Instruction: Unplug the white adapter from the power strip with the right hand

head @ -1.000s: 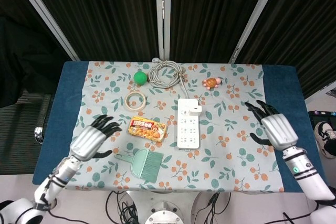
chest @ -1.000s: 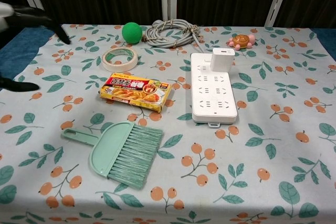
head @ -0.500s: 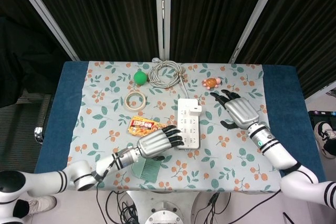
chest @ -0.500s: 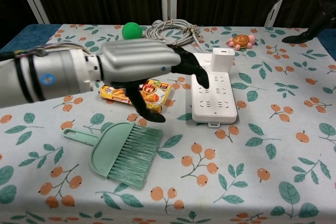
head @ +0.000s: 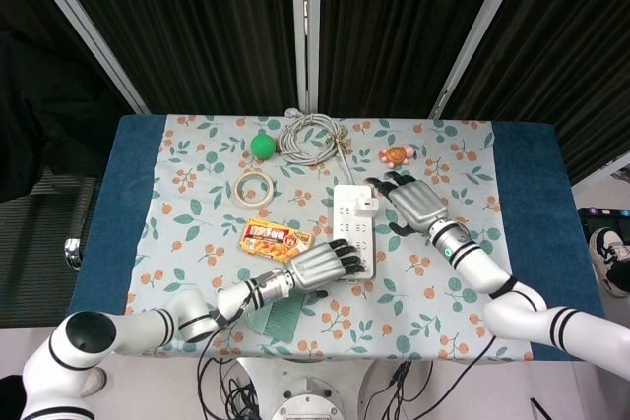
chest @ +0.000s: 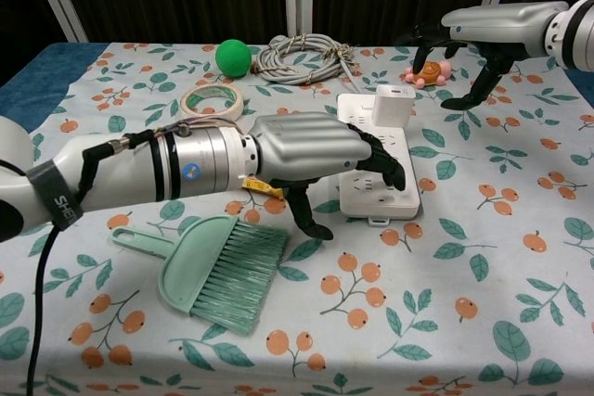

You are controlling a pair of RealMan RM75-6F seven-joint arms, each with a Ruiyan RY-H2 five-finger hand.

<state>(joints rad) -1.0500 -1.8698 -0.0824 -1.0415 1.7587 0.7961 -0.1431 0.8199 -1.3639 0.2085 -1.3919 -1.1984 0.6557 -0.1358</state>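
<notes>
Brush and dustpan point(chest: 218, 271): nearest the camera, lower left of the chest view; out of the way, no likely trouble.
Left hand point(chest: 311, 150): centre of the chest view, palm down, fingers spread over the near end of the power strip point(chest: 357, 194); it holds nothing. Whether the fingertips actually press the strip I cannot tell. If they only hover, the strip is likely to lift or slide with the plug.
Snack box point(head: 274, 237): just left of the strip, partly under the left forearm in the chest view; a shifting strip could nudge it.
White adapter point(chest: 393, 104): seated upright in the far end of the strip, centre right in the chest view, untouched.
Right hand point(head: 413, 204): right of centre in the head view, just beside the adapter, fingers apart and holding nothing. A shallow pinch on the smooth block may slip; a sideways pull may jam the pins.
Turtle toy point(chest: 428, 71): beyond the adapter, upper right; the right hand's fingers hang near it and could knock it.
Coiled cable point(chest: 302, 55): top centre, farthest; a dragged strip would tug it.
</notes>
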